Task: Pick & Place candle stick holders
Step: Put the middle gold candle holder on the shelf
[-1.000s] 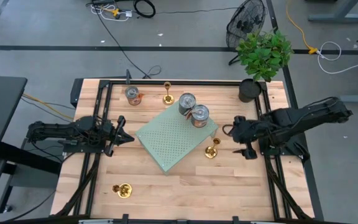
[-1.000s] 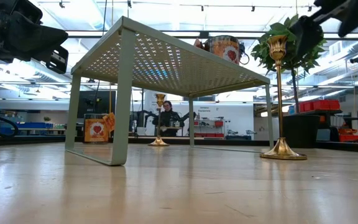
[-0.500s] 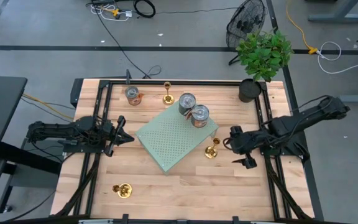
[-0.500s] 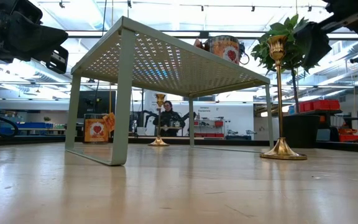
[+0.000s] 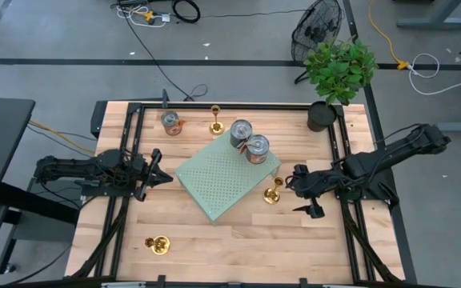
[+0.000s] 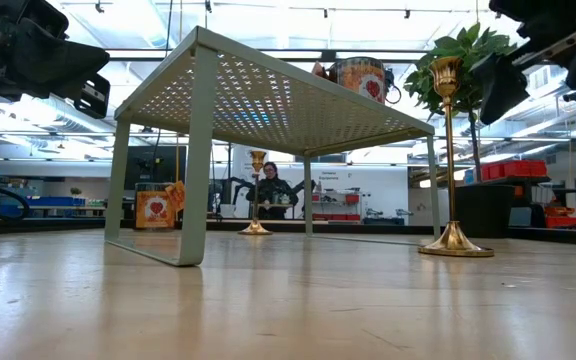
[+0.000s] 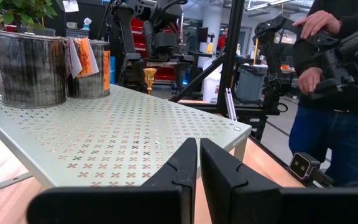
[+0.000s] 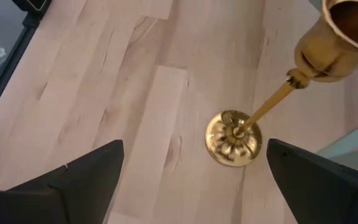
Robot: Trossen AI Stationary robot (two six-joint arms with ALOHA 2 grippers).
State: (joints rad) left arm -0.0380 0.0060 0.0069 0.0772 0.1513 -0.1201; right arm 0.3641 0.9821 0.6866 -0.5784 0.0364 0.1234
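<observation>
Three brass candle stick holders are in view. One (image 5: pixel 272 192) stands on its round base on the table beside the green shelf's right end and shows in the right wrist view (image 8: pixel 233 137) and the low view (image 6: pixel 453 150). Another (image 5: pixel 214 122) stands near the far edge. The third (image 5: pixel 159 244) is near the front left. My right gripper (image 5: pixel 298 190) is open, slanting down just right of the first holder and apart from it; its fingers (image 8: pixel 73 180) stand wide. My left gripper (image 5: pixel 162 178) is shut and level, left of the shelf, and empty (image 7: pixel 197 155).
A green perforated shelf (image 5: pixel 226 178) stands mid-table with two tin cans (image 5: pixel 249 141) on its far end. A third can (image 5: pixel 170 122) is on the table at the far left. A potted plant (image 5: pixel 338 72) is at the far right corner. A person (image 7: pixel 334 93) stands beyond the table.
My right gripper has come down and moved toward the table's near edge, closer to the holder beside the shelf, tipping a little further downward. It has stayed open. The holders have not moved.
</observation>
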